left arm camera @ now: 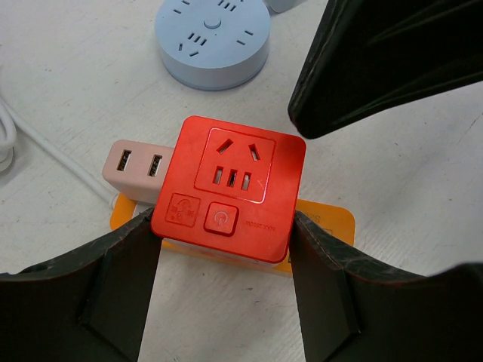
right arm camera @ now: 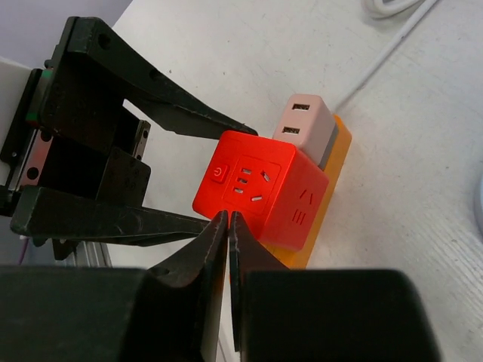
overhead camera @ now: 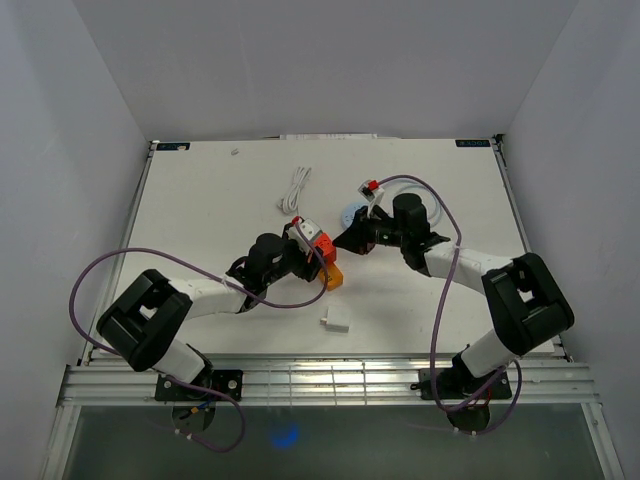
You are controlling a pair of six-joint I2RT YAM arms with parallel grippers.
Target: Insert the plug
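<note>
On the left, the left gripper (left arm camera: 225, 230) is seen clamped on the red socket cube (left arm camera: 240, 170), one finger pressed to each side of it. The cube's face with the socket holes and a power button is turned up toward the left wrist camera. Beneath the cube an orange base (left arm camera: 324, 222) is seen, and a pink USB block (left arm camera: 136, 170) with two ports juts out beside it. All of this is held near the middle of the table (overhead camera: 200, 200).

Farther back, a coiled white cable (overhead camera: 295, 190) is laid flat, well apart from both arms. A small white plug (overhead camera: 335, 320) is left lying on the table near the front edge, between the two arms and touched by neither. A round blue socket (left arm camera: 213, 34) is set flat just behind the cube.

On the right, the right gripper (right arm camera: 228, 219) is pointed at the cube with its jaws drawn together to a thin slit. Nothing is seen between them, and the tips are placed right at the cube's lower edge — whether contact is made cannot be told.
</note>
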